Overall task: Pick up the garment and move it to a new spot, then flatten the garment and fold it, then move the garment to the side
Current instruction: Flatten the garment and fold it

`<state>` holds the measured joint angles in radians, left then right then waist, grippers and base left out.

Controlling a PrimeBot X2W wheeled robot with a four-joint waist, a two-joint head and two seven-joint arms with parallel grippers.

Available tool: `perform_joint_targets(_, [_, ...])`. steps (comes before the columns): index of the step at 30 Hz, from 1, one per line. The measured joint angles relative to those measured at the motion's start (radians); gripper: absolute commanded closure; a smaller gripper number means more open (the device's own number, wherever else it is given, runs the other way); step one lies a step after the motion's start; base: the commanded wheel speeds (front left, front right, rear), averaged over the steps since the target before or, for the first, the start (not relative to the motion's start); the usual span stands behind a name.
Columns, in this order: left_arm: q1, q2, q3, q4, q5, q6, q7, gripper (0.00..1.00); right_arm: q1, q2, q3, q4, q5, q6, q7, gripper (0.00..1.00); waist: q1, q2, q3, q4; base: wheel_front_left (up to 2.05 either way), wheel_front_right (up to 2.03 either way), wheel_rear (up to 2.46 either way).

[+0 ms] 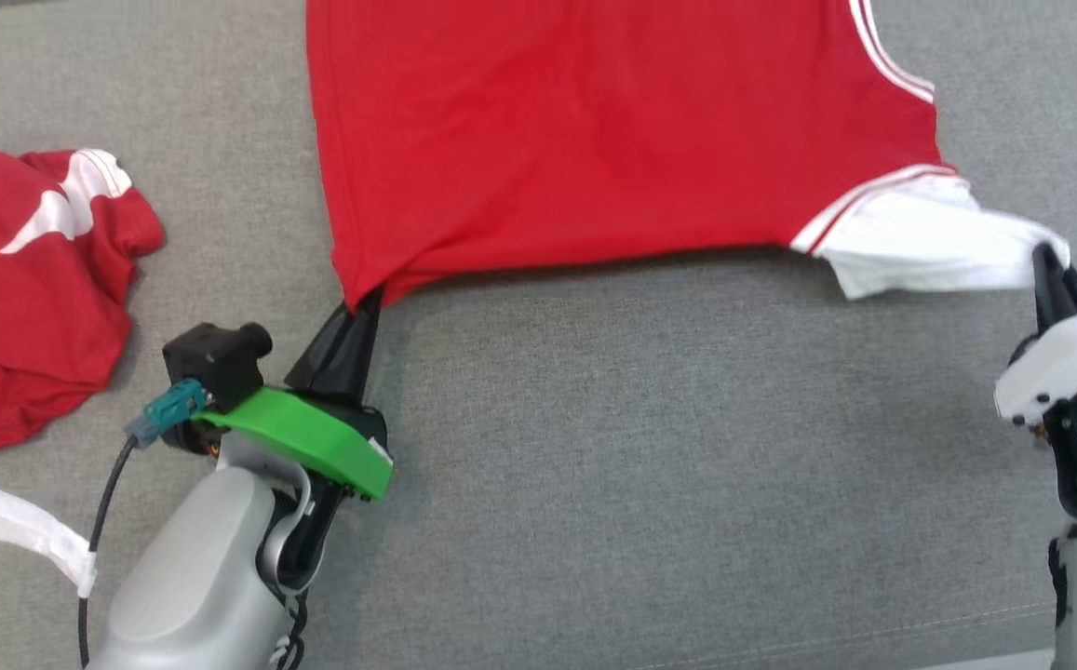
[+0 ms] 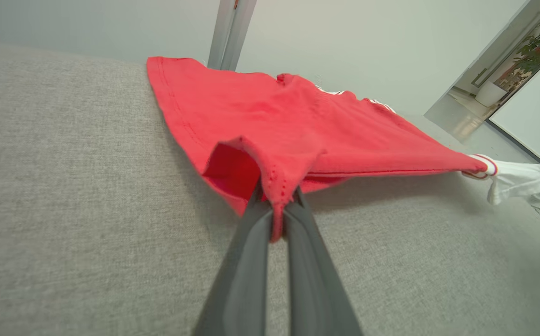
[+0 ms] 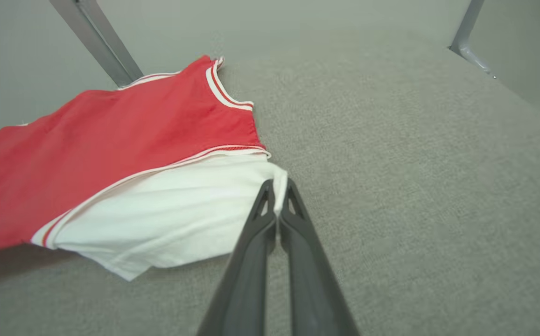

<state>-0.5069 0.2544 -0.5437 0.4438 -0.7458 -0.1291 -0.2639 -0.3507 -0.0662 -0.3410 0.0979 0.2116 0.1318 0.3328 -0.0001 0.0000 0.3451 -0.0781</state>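
Observation:
The garment (image 1: pixel 594 140) is a red shirt with white sleeves and white-striped trim, spread over the grey cloth surface (image 1: pixel 640 465). My left gripper (image 1: pixel 366 302) is shut on its red hem corner, which bunches between the dark fingers (image 2: pixel 251 242) in the left wrist view, where the garment (image 2: pixel 298 126) lifts off the surface. My right gripper (image 1: pixel 1050 256) is shut on the edge of the white sleeve (image 1: pixel 920 233). The right wrist view has the white sleeve (image 3: pixel 181 210) pinched at the gripper tips (image 3: pixel 277 196). The near edge hangs stretched between both grippers.
A second red and white garment (image 1: pixel 26 288) lies crumpled at the left edge. A white strip of tape or label (image 1: pixel 31 530) lies near the left arm. Metal frame posts (image 3: pixel 97 42) stand behind the surface.

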Motion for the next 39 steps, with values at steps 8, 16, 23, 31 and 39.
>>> perform_joint_targets(8, [0.09,0.021,-0.04,0.091,0.018,0.019,0.012,1.0,0.196,0.017,-0.003,-0.134,-0.028,0.0,0.218,1.0,0.0,0.0,-0.113,0.001,0.0,0.0,0.0])
perform_joint_targets(16, [0.233,0.057,-0.067,0.083,0.027,0.114,0.073,1.0,0.336,0.02,0.0,-0.177,-0.012,0.0,0.322,1.0,0.0,0.0,-0.187,0.0,0.0,0.0,0.0])
perform_joint_targets(23, [0.339,0.064,-0.076,-0.025,0.008,0.199,0.147,1.0,0.409,0.019,0.011,-0.203,0.008,0.0,0.393,1.0,0.0,0.0,-0.202,0.027,0.0,0.0,0.0])
perform_joint_targets(31, [0.343,0.085,-0.098,-0.158,0.02,0.227,0.208,1.0,0.347,0.017,0.033,-0.282,-0.016,0.0,0.35,1.0,0.0,0.0,-0.207,0.063,0.0,0.0,0.0])
perform_joint_targets(39, [0.223,0.079,-0.099,-0.184,0.003,0.226,0.321,1.0,0.162,0.017,0.089,-0.172,-0.083,0.0,0.311,1.0,0.0,0.0,-0.2,0.076,0.0,0.0,0.0])
